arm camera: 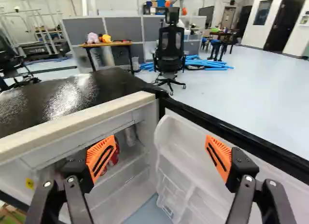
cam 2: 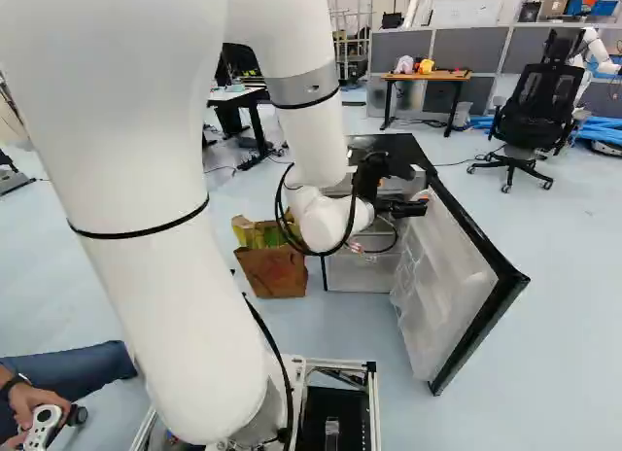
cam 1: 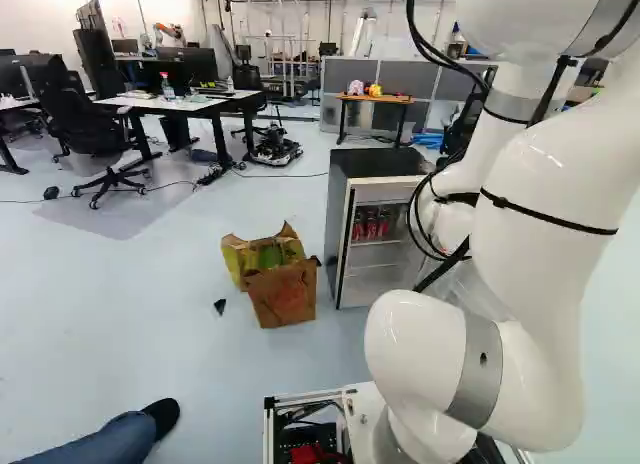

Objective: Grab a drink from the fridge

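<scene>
Because the fridge (cam 1: 338, 229) has its door (cam 2: 442, 276) swung wide, the opening part of the job looks done, while the grab itself is not: no drink is out. The red cans (cam 1: 372, 225) stand in a group on a shelf inside, in the upper part of the fridge. In the wrist view a bit of red shows deeper in, past one fingertip, with what looks like a silver can (arm camera: 130, 136) near it.

The fingers (arm camera: 95, 154) are spread far apart and hold nothing; one shows against the fridge's inside, the other against the clear racks (arm camera: 181, 178) of the door. What is left, I judge, is to turn and lower them toward the cans, go in past the frame, close on one and draw it out. With the spread so wide, a finger could catch the door or the fridge's rim on the way in.

As for labels, the cans look mostly red, but their lettering is too small to make out. A yellow sticker (arm camera: 30, 183) sits on the fridge near its front edge, its marks likewise unclear.
</scene>
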You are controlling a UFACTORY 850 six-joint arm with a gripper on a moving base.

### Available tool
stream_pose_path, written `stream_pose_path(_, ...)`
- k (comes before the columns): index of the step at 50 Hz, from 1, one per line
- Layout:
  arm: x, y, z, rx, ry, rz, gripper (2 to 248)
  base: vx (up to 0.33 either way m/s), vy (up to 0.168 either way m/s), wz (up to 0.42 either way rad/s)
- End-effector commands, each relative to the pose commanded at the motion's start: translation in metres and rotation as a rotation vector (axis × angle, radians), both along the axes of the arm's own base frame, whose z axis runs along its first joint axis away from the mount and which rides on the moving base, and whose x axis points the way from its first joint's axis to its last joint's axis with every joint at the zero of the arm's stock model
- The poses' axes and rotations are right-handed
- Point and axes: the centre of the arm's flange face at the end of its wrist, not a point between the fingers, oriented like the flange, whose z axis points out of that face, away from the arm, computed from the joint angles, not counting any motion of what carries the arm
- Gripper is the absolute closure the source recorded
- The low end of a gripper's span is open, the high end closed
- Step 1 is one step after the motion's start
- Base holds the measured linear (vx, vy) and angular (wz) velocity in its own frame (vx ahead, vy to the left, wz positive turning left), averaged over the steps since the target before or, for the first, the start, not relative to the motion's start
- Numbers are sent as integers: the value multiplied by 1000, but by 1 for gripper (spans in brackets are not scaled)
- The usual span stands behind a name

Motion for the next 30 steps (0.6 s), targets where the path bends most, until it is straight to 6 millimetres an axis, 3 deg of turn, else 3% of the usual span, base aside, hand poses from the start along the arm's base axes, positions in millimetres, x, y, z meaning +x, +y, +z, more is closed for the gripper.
stream_pose_path(30, 14, 20, -32, 1, 92, 303, 3, 0, 0, 0)
